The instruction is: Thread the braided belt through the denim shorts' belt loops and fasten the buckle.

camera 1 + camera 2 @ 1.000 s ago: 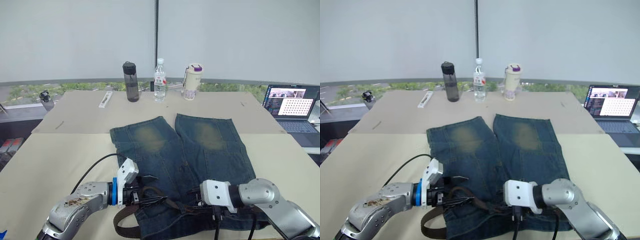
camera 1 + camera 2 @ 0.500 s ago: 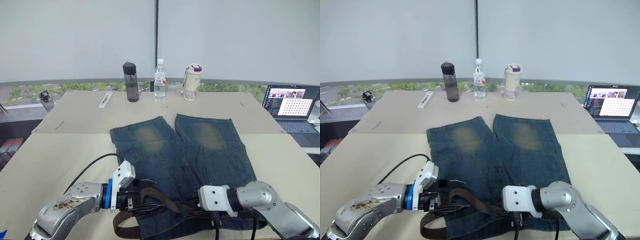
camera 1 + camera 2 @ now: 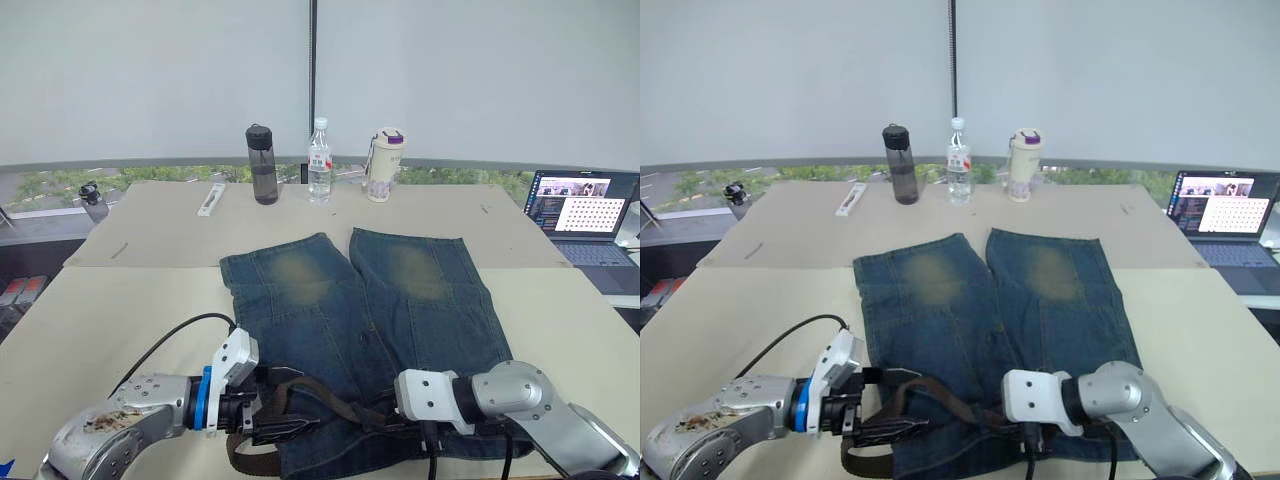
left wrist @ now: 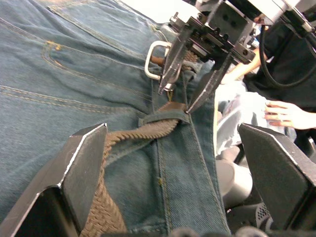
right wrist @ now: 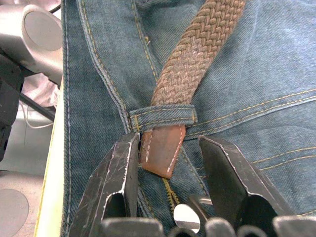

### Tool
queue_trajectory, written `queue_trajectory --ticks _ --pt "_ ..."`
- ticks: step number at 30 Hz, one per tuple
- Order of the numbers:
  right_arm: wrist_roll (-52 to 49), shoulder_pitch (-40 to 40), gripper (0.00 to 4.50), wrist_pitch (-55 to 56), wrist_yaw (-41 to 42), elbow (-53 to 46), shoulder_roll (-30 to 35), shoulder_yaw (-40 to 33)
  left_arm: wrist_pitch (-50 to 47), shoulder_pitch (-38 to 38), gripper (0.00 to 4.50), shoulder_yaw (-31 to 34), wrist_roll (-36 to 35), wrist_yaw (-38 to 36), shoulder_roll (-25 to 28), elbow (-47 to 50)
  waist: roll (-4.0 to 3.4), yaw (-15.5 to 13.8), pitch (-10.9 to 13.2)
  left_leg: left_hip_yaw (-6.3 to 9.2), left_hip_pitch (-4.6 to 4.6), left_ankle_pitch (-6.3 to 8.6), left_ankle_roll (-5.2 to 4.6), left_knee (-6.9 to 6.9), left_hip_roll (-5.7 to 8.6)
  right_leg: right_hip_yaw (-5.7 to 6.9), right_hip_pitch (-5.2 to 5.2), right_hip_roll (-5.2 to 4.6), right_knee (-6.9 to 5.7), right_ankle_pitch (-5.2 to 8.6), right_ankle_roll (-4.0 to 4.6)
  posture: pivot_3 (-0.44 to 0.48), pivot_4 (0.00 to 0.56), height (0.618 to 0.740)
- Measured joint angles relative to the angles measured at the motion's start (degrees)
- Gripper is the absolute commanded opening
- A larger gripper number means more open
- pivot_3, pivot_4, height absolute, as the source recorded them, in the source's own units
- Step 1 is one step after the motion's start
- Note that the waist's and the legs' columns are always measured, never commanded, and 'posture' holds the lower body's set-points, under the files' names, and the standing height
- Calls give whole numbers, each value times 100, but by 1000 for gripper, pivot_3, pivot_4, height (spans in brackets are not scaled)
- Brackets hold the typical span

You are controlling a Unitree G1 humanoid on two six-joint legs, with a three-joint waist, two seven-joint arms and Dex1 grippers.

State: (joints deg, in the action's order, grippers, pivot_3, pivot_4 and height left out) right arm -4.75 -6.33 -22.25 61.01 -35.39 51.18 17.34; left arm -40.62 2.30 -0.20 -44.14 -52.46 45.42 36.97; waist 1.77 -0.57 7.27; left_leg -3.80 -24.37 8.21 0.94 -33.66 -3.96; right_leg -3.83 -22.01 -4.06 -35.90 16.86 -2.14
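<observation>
The denim shorts (image 3: 400,290) lie flat on the table, waistband toward me. The braided belt (image 3: 318,397) runs along the waistband and bows up between my grippers. My left gripper (image 4: 173,128) is open wide, and the strap passes between its fingers near one of them. The belt's brown leather tip (image 5: 163,148) pokes out of a belt loop (image 5: 163,116). My right gripper (image 5: 170,139) is open, its fingers (image 5: 118,182) either side of that tip. A silver buckle frame (image 4: 154,59) lies just beside the right gripper.
A dark bottle (image 3: 262,163), a clear water bottle (image 3: 319,160) and a cream tumbler (image 3: 384,150) stand at the table's far edge. An open laptop (image 3: 580,215) sits at the far right. A black cable (image 3: 170,340) arcs over my left arm. A person's hand (image 4: 285,111) shows past the near edge.
My left gripper has drawn back to the left and nearer, and the belt now arches up between the grippers. The right gripper has stayed at the loop.
</observation>
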Motion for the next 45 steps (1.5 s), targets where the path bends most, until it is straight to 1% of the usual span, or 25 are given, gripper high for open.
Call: queue_trajectory --ticks 4,8,9,11,16,19,23,29,32,35,37,38,39,41,43,44,45 --pt "133 0 2154 52 14 7 9 76 77 105 4500 129 -1 -57 62 141 0 -7 0 0 0 2 2 -2 0 0 1 -1 0 0 0 0 150 740" --pt "193 0 1032 62 -2 82 -7 169 81 129 4500 132 -1 -76 68 188 0 -5 0 -1 0 2 1 -4 0 0 1 0 0 0 0 0 150 740" --pt "219 0 645 71 -2 107 -10 194 82 138 4500 132 -1 -77 68 195 0 -5 0 0 0 1 0 -4 0 0 2 0 0 0 0 0 150 740" --pt "247 -1 19 118 -7 123 -9 207 87 172 4500 132 0 -78 68 204 -1 -5 -1 -1 0 1 -1 -4 0 0 2 0 -1 0 0 0 150 740" --pt "289 19 19 213 -20 119 20 174 154 185 4500 130 11 -78 61 206 -1 -7 -1 0 2 1 -1 -8 -1 0 6 1 -2 0 0 0 150 740" --pt "287 72 19 215 -29 57 140 31 209 186 4500 124 54 -77 44 204 -2 -18 -1 -1 1 2 -1 -10 2 1 6 -2 -2 0 0 0 150 740" --pt "309 97 19 213 -77 -99 463 -521 304 187 4500 111 126 -60 -42 175 -4 -15 -1 -3 1 3 0 -14 3 0 8 -5 -2 0 0 0 150 740" --pt "312 61 19 239 -175 -520 901 -1806 389 169 4500 17 216 -72 -163 -2 -9 -11 -1 -2 2 2 -3 -15 2 1 10 -3 -3 0 -1 0 150 740" --pt "185 -275 19 174 -190 -601 905 -1991 509 11 4500 -66 310 -124 -233 -197 -10 -2 -1 -2 2 2 -3 -16 2 0 10 -1 -5 0 -1 0 150 740" --pt "198 -803 19 71 -289 -579 811 -1881 581 -146 4500 -119 371 -210 -298 -375 -9 8 -1 -2 4 0 -7 -15 0 0 11 1 -6 0 -1 0 150 740" --pt "377 -1127 19 65 -453 -430 575 -1541 624 -247 4500 -130 382 -244 -330 -491 -7 20 -1 -2 2 -1 -7 -15 -3 0 9 6 -6 0 -1 0 150 740" --pt "482 -1322 19 56 -512 -290 409 -1279 680 -245 4500 -116 386 -286 -327 -548 -7 36 -2 -2 6 -2 -9 -14 -4 -1 10 6 -6 0 -1 0 150 740" --pt "690 -1630 19 58 -614 -41 104 -864 711 -359 4500 -142 413 -341 -347 -681 -9 66 -1 -2 3 -3 -11 -15 -4 -3 7 11 -14 -1 -1 0 150 740" --pt "822 -1804 19 61 -646 139 -33 -578 726 -545 4500 -156 453 -358 -397 -815 -14 66 -1 -2 -3 -6 -16 -15 -4 -3 2 14 -18 -1 -1 0 150 740" --pt "942 -2278 19 64 -653 414 -397 -258 701 -1019 4500 -254 526 -330 -574 -1229 -16 59 1 1 -6 -8 -19 -20 -5 -5 -5 23 -28 -1 -7 0 150 740" --pt "986 -2468 19 127 -651 456 -512 -159 700 -1174 4500 -316 582 -323 -641 -1331 -17 61 1 6 -8 -9 -21 -21 -8 -10 -1 33 -27 -9 -20 0 150 740" --pt "1035 -2571 19 277 -635 499 -498 -107 700 -1231 4500 -353 590 -323 -680 -1368 -16 64 0 9 -6 -9 -21 -20 -9 -11 5 35 -26 -18 -39 0 150 740"
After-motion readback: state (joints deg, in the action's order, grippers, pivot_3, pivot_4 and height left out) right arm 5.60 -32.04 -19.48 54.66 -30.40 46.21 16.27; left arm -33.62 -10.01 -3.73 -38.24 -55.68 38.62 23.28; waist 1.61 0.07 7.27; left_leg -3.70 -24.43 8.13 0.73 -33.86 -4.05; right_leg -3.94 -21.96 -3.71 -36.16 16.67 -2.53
